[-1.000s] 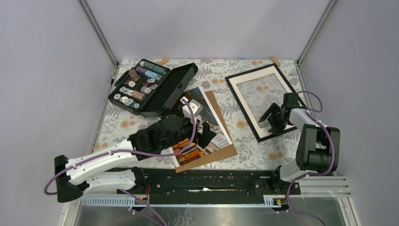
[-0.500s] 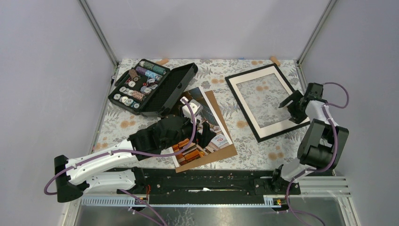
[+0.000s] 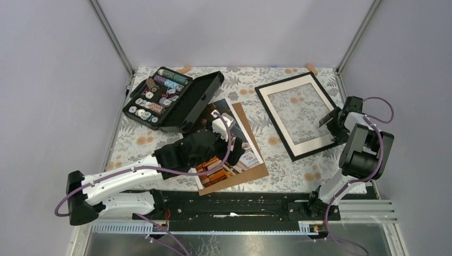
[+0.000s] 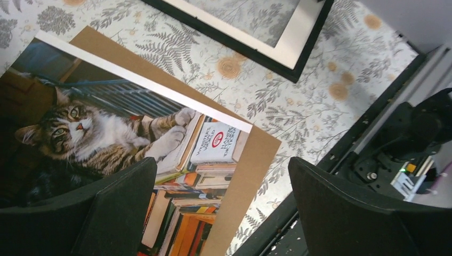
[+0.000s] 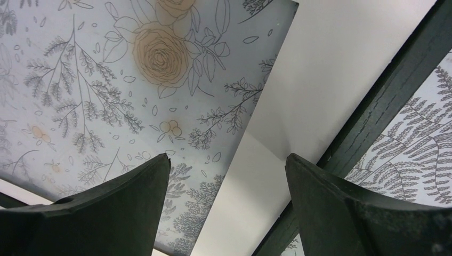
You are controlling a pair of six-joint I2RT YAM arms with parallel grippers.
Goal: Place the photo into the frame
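I hover left tool (image 4: 221,176), spread wide, over photo (image 4: 106,128). Photo lies on brown board (image 3: 255,170), middle of bench (image 3: 133,140), ready for pick. Right tool (image 5: 226,160), spread too, hangs over right edge of frame (image 3: 277,122), maybe to hold it flat. Nothing pinched.

Soft, even light from above fills the enclosure, leaving only faint shadows on the table (image 3: 288,176). The overhead view is sharp. Both wrist views turn dark and blurred along their lower edges.
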